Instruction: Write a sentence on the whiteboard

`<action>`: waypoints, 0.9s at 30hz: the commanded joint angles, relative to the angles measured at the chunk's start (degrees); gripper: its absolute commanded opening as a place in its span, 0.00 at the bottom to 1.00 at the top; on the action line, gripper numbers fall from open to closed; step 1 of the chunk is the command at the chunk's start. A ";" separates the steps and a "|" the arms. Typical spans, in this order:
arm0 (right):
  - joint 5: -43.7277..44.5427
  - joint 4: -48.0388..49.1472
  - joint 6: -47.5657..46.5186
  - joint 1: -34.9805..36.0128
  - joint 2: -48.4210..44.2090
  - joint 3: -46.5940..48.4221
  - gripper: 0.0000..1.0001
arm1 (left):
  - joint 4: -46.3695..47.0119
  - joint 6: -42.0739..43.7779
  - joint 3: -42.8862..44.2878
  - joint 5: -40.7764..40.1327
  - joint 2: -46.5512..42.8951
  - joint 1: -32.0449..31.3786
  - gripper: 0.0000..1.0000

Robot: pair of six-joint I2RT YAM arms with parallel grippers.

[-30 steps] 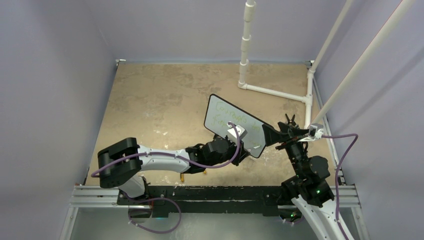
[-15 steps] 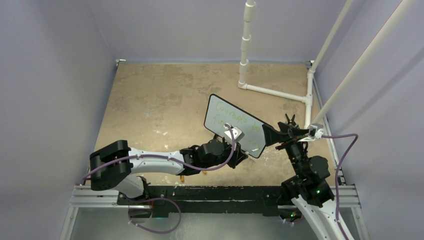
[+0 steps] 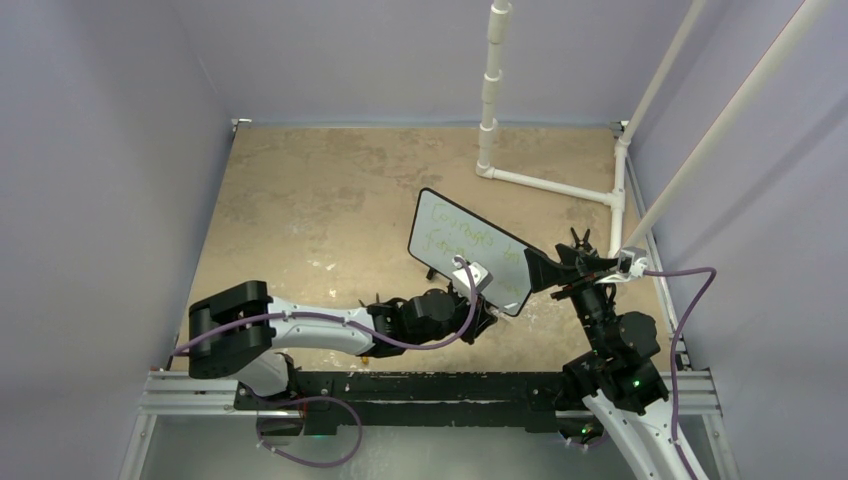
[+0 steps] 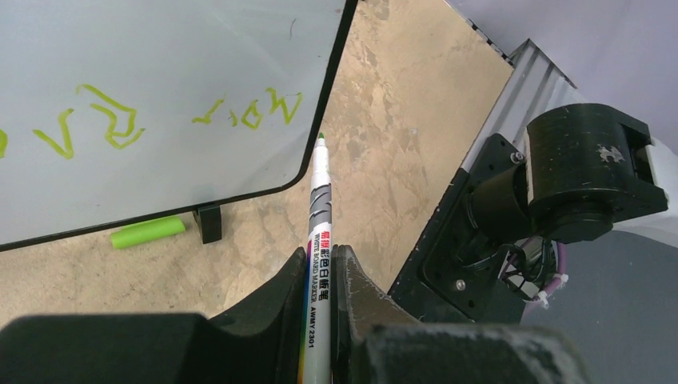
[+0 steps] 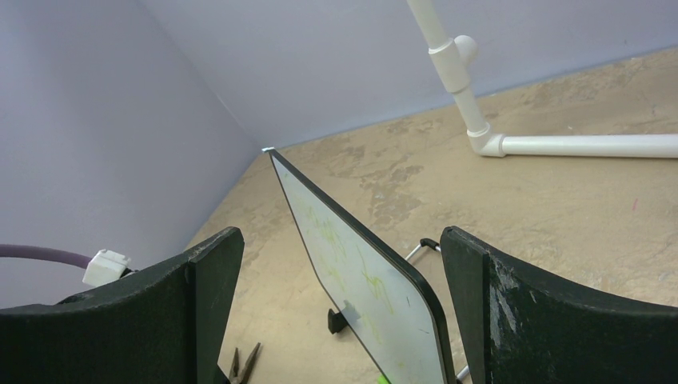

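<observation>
The whiteboard (image 3: pixel 470 250) stands on its edge a little right of centre in the top view, on the mottled tan table (image 3: pixel 320 200), running diagonally from upper left down to lower right. The sentence (image 3: pixel 458 228) shows on its face as two rows of thin green scrawl, only partly readable from above. In the left wrist view the board fills the upper left of the frame and the green letters appear upright near its lower right corner. The left gripper (image 4: pixel 320 268) is clamped on a whiteboard marker (image 4: pixel 321 200), whose grey and white barrel rises from between the fingers at the bottom centre of that view. Its green tip sits just off the board's rounded lower right corner, over bare table rather than on the white surface. A green cap (image 4: pixel 146 232) lies on the table under the board's lower edge, just beside one small black foot (image 4: pixel 209 222). The right gripper (image 5: pixel 342 236) has its fingers wide apart, with the board seen edge-on between them and neither finger touching it in the right wrist view. Pliers (image 5: pixel 244 364) lie at the lower left of that view. A white pipe frame (image 3: pixel 490 90) stands at the upper right of the top view.
</observation>
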 commanded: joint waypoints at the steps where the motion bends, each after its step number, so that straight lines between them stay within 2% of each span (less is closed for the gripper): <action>1: 0.54 0.57 0.07 0.28 -0.77 0.00 0.96 | 0.93 -0.68 1.66 -2.09 1.12 -0.34 0.00; 27: 0.56 0.57 0.06 0.24 -0.77 -0.04 0.96 | 2.03 1.15 5.36 -2.46 5.04 -0.34 0.00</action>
